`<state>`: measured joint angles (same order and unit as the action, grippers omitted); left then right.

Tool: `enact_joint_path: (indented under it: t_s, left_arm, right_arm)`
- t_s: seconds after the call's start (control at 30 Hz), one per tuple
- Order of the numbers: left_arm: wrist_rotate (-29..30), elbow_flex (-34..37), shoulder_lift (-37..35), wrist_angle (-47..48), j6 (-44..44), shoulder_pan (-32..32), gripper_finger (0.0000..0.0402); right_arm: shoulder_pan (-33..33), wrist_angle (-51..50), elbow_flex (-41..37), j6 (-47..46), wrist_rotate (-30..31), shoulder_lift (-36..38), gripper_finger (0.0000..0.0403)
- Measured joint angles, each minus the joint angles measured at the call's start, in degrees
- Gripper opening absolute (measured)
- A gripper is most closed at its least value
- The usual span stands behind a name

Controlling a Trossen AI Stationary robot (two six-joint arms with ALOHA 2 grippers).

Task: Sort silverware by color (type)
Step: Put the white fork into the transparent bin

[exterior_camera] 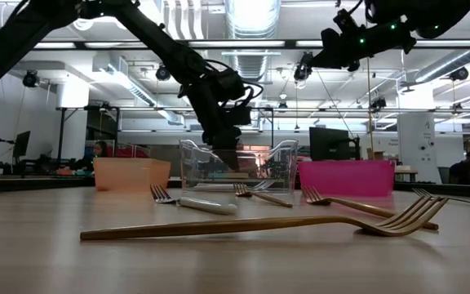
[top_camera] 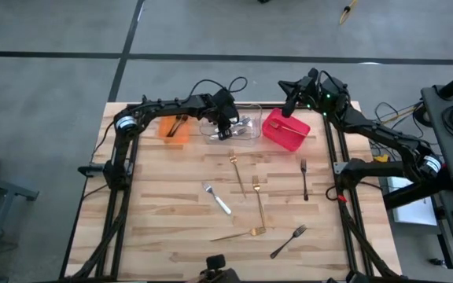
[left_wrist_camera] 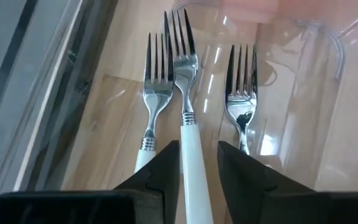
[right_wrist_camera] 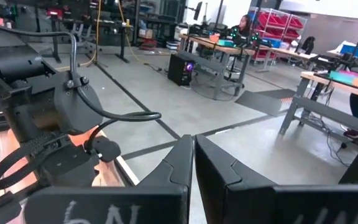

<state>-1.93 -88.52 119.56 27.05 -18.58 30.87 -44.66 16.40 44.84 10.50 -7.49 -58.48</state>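
Reaching down into the clear bin (top_camera: 246,134) at the back of the table, the left gripper (left_wrist_camera: 199,163) is holding a white-handled silver fork (left_wrist_camera: 188,118) between its slightly parted fingers, and I honestly can't tell if they're pinching it or just sitting around it. Two more silver forks (left_wrist_camera: 152,93) are lying either side of it on the bin floor. The right gripper (right_wrist_camera: 194,163) is hanging up in the air over the back right corner near the red bin (top_camera: 286,130), fingers pressed together with nothing in them. A gold utensil (top_camera: 291,126) is sitting in that red bin, and something dark is lying in the orange bin (top_camera: 173,128). Out on the wooden table (top_camera: 163,204) there are three gold forks (top_camera: 259,203), one white-handled fork (top_camera: 218,199) and two black forks (top_camera: 304,178) all lying loose.
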Motion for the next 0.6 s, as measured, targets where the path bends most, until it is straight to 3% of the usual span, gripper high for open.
enact_joint_path:
  t_s: [0.3,0.6]
  left_arm:
    - [-1.11,0.16,2.42,-0.63,1.59,0.13,0.0146]
    - [0.23,-0.13,1.58,0.96,2.63,0.17,0.0153]
  right_arm:
    - [-0.28,0.56,-0.02,1.59,0.14,-2.31,0.0009]
    - [-0.94,0.57,-0.02,1.53,0.15,-3.37,0.0009]
